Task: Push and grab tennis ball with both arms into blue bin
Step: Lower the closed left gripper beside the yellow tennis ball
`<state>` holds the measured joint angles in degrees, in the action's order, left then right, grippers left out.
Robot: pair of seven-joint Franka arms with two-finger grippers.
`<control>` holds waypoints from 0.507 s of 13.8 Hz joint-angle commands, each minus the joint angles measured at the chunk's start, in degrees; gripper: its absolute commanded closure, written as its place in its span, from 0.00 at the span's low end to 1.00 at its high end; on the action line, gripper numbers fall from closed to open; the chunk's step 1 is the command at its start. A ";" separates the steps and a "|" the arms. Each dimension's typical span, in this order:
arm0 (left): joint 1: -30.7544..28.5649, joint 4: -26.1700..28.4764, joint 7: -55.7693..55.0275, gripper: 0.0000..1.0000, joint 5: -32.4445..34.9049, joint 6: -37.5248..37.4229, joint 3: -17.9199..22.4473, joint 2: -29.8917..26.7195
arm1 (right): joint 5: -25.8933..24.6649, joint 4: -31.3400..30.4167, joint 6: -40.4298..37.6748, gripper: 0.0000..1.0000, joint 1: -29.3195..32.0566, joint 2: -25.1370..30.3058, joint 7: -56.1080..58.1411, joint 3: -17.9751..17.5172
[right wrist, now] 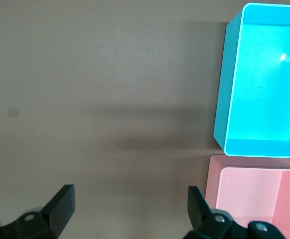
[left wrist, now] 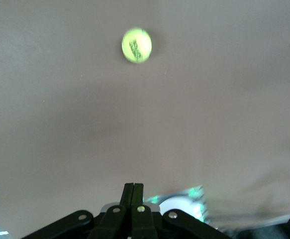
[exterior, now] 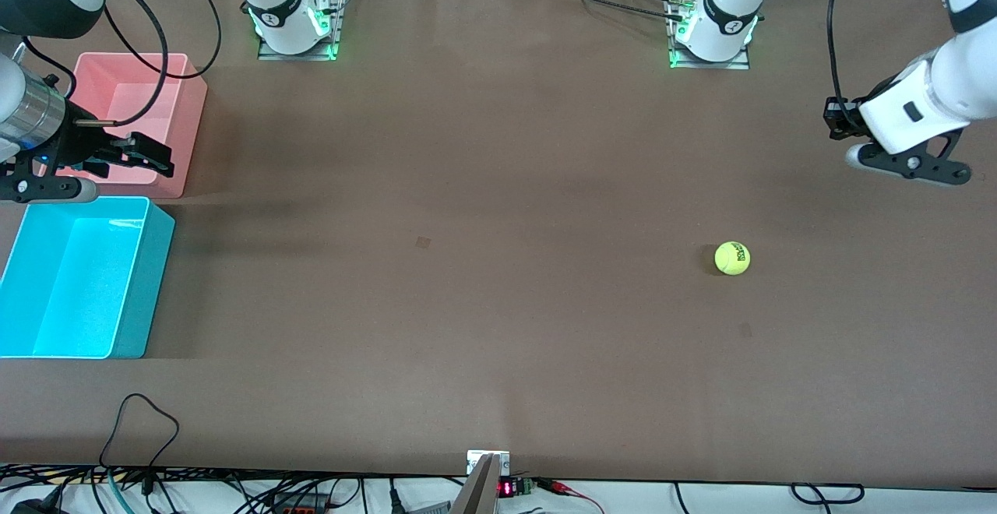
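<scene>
Lower right of front view: tennis ball (exterior: 732, 258) on desk (exterior: 483, 265), below clenched, empty left claw (exterior: 911, 165); right claw (exterior: 128, 157) spread wide, waiting over pink bin (exterior: 191, 109).

Light: bright, even, from overhead.
Shadows: soft dark bands lie across the bench (exterior: 498, 280) beside the blue bin (exterior: 78, 280); a small shadow hugs the tennis ball (exterior: 732, 258).
Glare: white highlights sit on the blue bin's floor.
Blur: the left wrist view is soft, its ball smeared.
Front view: sharp.
</scene>
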<state>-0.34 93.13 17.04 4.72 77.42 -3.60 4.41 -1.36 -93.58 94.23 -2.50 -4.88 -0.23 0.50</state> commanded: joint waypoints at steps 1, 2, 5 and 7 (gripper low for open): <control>-2.11 -1.81 14.12 0.99 3.09 -2.02 -0.01 4.98 | -0.84 1.12 -0.36 0.00 0.12 -0.39 0.41 -0.33; -2.12 -1.90 17.21 1.00 5.97 -1.58 -0.09 7.08 | -0.84 1.12 -0.28 0.00 0.12 -0.39 0.41 -0.41; -2.21 -1.11 28.71 0.99 13.03 3.50 -0.62 13.41 | -0.84 1.12 -0.19 0.00 0.21 -0.39 0.41 -0.41; -3.26 -0.58 40.28 0.97 13.38 10.87 -0.62 17.11 | -0.84 1.20 -0.10 0.00 0.21 -0.39 0.50 -0.41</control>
<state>-2.26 93.32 46.95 16.30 83.85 -3.56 17.96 -1.36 -93.46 94.25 -2.50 -4.90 -0.23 0.49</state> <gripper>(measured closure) 0.987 0.000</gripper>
